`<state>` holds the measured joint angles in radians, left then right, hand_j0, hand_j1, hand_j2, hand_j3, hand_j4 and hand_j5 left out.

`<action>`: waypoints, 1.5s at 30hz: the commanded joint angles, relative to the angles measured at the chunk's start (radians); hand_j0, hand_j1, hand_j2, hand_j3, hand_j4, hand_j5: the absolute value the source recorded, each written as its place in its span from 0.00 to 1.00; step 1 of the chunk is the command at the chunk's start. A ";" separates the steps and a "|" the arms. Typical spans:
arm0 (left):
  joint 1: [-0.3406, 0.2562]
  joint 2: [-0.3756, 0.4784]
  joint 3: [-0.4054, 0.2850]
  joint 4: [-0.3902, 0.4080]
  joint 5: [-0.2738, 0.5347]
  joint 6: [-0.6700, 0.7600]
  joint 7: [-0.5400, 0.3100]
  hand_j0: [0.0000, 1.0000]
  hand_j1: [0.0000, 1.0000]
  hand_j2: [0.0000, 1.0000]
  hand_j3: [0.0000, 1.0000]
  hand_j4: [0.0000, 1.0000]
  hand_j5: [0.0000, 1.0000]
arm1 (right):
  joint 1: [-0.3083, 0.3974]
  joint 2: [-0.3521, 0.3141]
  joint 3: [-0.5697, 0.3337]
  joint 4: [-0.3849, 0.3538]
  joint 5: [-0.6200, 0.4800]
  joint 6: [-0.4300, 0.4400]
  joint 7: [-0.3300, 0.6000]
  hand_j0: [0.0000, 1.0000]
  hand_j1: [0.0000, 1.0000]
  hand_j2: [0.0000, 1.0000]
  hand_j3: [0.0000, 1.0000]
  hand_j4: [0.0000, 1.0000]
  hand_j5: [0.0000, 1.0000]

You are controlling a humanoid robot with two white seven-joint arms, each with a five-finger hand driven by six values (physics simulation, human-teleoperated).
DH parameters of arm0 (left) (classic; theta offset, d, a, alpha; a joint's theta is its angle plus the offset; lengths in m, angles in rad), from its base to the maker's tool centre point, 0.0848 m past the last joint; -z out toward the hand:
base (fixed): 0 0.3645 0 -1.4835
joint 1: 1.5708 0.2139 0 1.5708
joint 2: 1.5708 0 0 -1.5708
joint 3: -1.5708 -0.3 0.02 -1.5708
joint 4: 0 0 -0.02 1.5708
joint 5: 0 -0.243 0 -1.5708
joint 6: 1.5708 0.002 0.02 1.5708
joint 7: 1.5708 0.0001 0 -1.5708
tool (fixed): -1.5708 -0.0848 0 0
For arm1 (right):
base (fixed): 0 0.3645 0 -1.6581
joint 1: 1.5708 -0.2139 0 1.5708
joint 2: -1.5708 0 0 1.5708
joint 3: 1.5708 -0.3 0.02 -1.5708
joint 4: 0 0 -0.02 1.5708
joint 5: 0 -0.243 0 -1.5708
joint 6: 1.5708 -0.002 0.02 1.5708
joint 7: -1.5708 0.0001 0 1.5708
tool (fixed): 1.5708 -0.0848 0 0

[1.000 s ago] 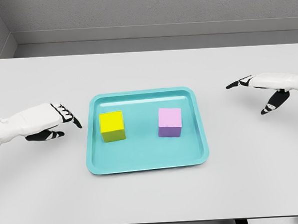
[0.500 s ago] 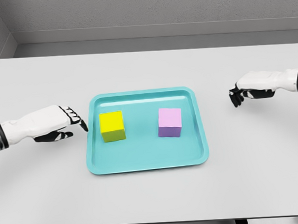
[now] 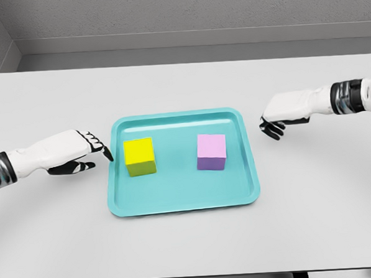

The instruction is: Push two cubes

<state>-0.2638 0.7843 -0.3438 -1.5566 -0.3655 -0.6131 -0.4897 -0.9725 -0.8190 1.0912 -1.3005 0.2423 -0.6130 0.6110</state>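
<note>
two cubes sit inside a shallow teal tray (image 3: 183,204) in the middle of a pale grey counter (image 3: 191,251). the yellow cube (image 3: 140,156) rests on the tray floor in the left half, close to the left rim. the pink cube (image 3: 211,152) rests in the right half, a little in from the right rim. the two cubes are well apart, with bare tray floor between them, and both stand flat and square to the tray.

the left robot hand (image 3: 80,151) reaches in from the left edge of the view and sits just outside the tray's left rim, level with the yellow cube. its dark-tipped fingers (image 3: 99,145) are stretched out and held close together, pointing toward the cube, with the thumb tucked below. it holds nothing and does not touch the cube. this flat, pointed shape suits a sideways shove rather than a grip.

the right robot hand (image 3: 277,114) reaches in from the right edge and hovers just beyond the tray's upper right corner, somewhat farther back than the pink cube. its fingers are curled downward and inward, empty. it looks less lined up with its cube than the left one is.

each robot hand stands on the outer side of its own cube, so the likely plan is to push both cubes inward, toward each other. neither push appears to have begun.
</note>
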 commanded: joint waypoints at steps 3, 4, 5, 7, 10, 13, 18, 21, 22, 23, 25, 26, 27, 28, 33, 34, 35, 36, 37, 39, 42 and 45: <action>0.000 -0.010 0.000 0.004 0.005 0.002 -0.003 0.60 0.60 0.60 0.60 0.60 0.60 | 0.002 0.001 0.038 -0.048 0.018 0.002 0.000 0.10 0.10 0.10 0.10 0.10 0.10; 0.000 -0.017 -0.001 0.004 -0.001 0.002 -0.003 0.60 0.60 0.60 0.60 0.60 0.60 | 0.002 0.003 0.042 -0.056 0.018 0.002 0.000 0.10 0.10 0.10 0.10 0.10 0.10; -0.006 -0.025 -0.001 0.013 -0.001 0.002 -0.003 0.61 0.61 0.61 0.61 0.61 0.61 | 0.000 0.003 0.049 -0.056 0.018 0.002 0.000 0.10 0.10 0.10 0.10 0.10 0.10; -0.015 -0.028 -0.001 0.024 -0.001 0.002 -0.003 0.61 0.61 0.61 0.61 0.61 0.61 | -0.002 0.003 0.049 -0.063 0.018 0.002 0.000 0.10 0.10 0.10 0.10 0.10 0.10; -0.021 -0.028 -0.001 0.036 -0.001 0.002 -0.003 0.60 0.60 0.60 0.60 0.60 0.60 | -0.002 0.003 0.049 -0.079 0.018 0.002 0.000 0.10 0.10 0.10 0.10 0.10 0.10; -0.021 -0.043 -0.003 0.038 -0.001 0.002 -0.003 0.60 0.60 0.60 0.60 0.60 0.60 | -0.009 0.009 0.062 -0.085 0.018 0.002 0.000 0.10 0.10 0.10 0.10 0.10 0.10; -0.023 -0.059 -0.003 0.036 -0.012 0.002 -0.003 0.60 0.60 0.60 0.60 0.60 0.60 | -0.021 0.017 0.065 -0.085 0.018 0.002 0.000 0.10 0.10 0.10 0.10 0.10 0.10; -0.023 -0.065 -0.003 0.038 -0.016 0.002 -0.003 0.60 0.60 0.60 0.60 0.60 0.60 | -0.029 0.035 0.075 -0.082 0.020 0.002 0.000 0.10 0.10 0.10 0.10 0.10 0.10; -0.023 -0.065 -0.003 0.038 -0.016 0.002 -0.003 0.60 0.60 0.60 0.60 0.60 0.60 | -0.034 0.038 0.084 -0.082 0.020 0.002 0.000 0.10 0.10 0.10 0.10 0.10 0.10; -0.023 -0.065 -0.003 0.038 -0.016 0.002 -0.003 0.60 0.60 0.60 0.60 0.60 0.60 | -0.037 0.049 0.085 -0.080 0.020 0.002 0.000 0.10 0.10 0.10 0.10 0.10 0.10; -0.026 -0.065 -0.003 0.038 -0.016 0.002 -0.003 0.60 0.60 0.60 0.60 0.60 0.60 | -0.043 0.055 0.085 -0.080 0.020 0.002 0.000 0.10 0.10 0.10 0.10 0.10 0.10; -0.026 -0.065 -0.003 0.038 -0.016 0.002 -0.003 0.60 0.60 0.60 0.60 0.60 0.60 | -0.043 0.064 0.085 -0.080 0.020 0.002 0.000 0.10 0.10 0.10 0.10 0.10 0.10; -0.026 -0.074 -0.003 0.038 -0.018 0.002 -0.003 0.60 0.60 0.60 0.60 0.60 0.60 | -0.043 0.064 0.093 -0.080 0.020 0.002 0.000 0.10 0.10 0.10 0.10 0.10 0.10; -0.028 -0.080 -0.003 0.038 -0.018 0.002 -0.003 0.60 0.60 0.60 0.60 0.60 0.60 | -0.043 0.064 0.101 -0.080 0.032 0.002 0.000 0.10 0.10 0.10 0.10 0.10 0.10; -0.028 -0.088 -0.003 0.038 -0.024 0.002 -0.003 0.60 0.60 0.60 0.60 0.60 0.60 | -0.043 0.064 0.118 -0.079 0.035 0.002 0.000 0.10 0.10 0.10 0.10 0.10 0.10; -0.028 -0.088 -0.004 0.038 -0.024 0.002 -0.003 0.60 0.60 0.60 0.60 0.60 0.60 | -0.044 0.064 0.124 -0.077 0.035 0.002 0.000 0.10 0.10 0.10 0.10 0.10 0.10; -0.028 -0.093 -0.021 0.036 -0.024 0.002 -0.003 0.60 0.60 0.60 0.60 0.60 0.60 | -0.043 0.064 0.124 -0.075 0.045 0.002 0.000 0.10 0.10 0.10 0.10 0.10 0.10; -0.028 -0.094 -0.023 0.036 -0.024 0.002 -0.003 0.60 0.60 0.60 0.60 0.60 0.60 | -0.043 0.066 0.125 -0.077 0.046 0.002 0.000 0.10 0.10 0.10 0.10 0.10 0.10; -0.028 -0.094 -0.023 0.036 -0.024 0.002 -0.003 0.60 0.60 0.60 0.60 0.60 0.60 | -0.044 0.067 0.130 -0.075 0.046 0.002 0.000 0.10 0.10 0.10 0.10 0.10 0.10; -0.028 -0.094 -0.023 0.036 -0.024 0.002 -0.003 0.60 0.60 0.60 0.60 0.60 0.60 | -0.044 0.073 0.133 -0.074 0.046 0.002 0.000 0.10 0.10 0.10 0.10 0.10 0.10; -0.032 -0.096 -0.023 0.036 -0.024 0.002 -0.003 0.60 0.60 0.60 0.60 0.60 0.60 | -0.051 0.087 0.139 -0.074 0.046 0.002 0.000 0.10 0.10 0.10 0.10 0.10 0.10; -0.035 -0.096 -0.024 0.036 -0.024 0.002 -0.003 0.60 0.60 0.60 0.60 0.60 0.60 | -0.057 0.098 0.145 -0.072 0.046 0.002 0.000 0.10 0.10 0.10 0.10 0.10 0.10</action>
<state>-0.2991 0.6880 -0.3662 -1.5201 -0.3896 -0.6098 -0.4917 -1.0293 -0.7287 1.2340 -1.3734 0.2925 -0.6129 0.6110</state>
